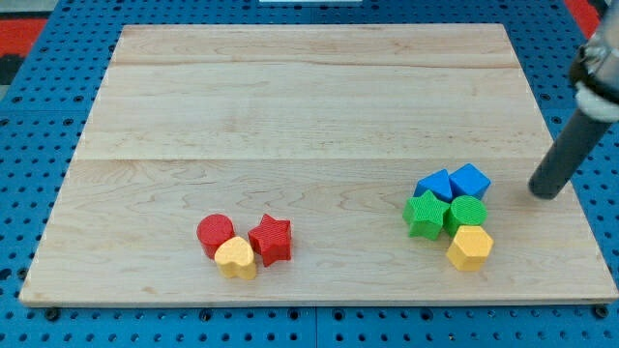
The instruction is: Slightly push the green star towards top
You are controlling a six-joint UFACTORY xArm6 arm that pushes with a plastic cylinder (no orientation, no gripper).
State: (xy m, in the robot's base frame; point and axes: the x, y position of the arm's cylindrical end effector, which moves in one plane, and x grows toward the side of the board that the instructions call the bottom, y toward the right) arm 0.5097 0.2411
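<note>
The green star lies on the wooden board at the view's lower right. It touches a blue block above it and a green round block on its right. A blue cube sits above the green round block, and a yellow hexagon sits below it. My tip rests on the board to the right of this cluster, apart from it, level with the blue cube.
A red cylinder, a yellow heart and a red star huddle at the view's bottom centre-left. The board's right edge runs close to my tip. Blue pegboard surrounds the board.
</note>
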